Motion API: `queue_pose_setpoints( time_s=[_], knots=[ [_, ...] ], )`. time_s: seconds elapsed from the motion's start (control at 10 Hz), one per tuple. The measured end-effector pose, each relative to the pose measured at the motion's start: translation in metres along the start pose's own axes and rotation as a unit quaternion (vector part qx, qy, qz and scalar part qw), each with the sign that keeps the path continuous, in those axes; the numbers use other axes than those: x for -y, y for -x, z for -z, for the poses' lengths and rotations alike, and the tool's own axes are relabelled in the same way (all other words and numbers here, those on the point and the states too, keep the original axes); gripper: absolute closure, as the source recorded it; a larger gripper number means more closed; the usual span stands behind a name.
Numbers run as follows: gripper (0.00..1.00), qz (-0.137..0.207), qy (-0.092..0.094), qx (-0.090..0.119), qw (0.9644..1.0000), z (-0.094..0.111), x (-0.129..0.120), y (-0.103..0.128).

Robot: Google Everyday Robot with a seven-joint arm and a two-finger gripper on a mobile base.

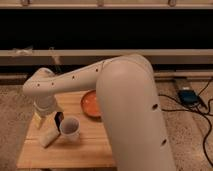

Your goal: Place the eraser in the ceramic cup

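Wooden table (85,150) | 1 cup (70,129), 1 eraser (59,121), 1 bowl (89,105), 1 block (49,138) | eraser between gripper (51,117) and cup | jaws apart

Wooden tbl (80,156) on speckled floor (187,137) carries orange bowl (89,105) at back, white ceramic cup (70,130) nr front-left, pale beige block (49,138) just left of cup; gripper (56,119), jaws apart, above tbl, back-left of cup.
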Motion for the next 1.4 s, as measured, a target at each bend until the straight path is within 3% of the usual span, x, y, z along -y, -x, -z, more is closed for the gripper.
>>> queue_pose_setpoints(
  time_s=[0.4,1.1,1.4],
  knots=[
    [0.22,-0.011,-0.010,0.001,0.9999,-0.003,0.007,0.004],
    [0.92,-0.013,-0.021,-0.003,0.9997,0.003,0.004,-0.003],
    [1.00,-0.010,-0.016,-0.003,0.9998,0.008,-0.001,-0.006]
  ],
)
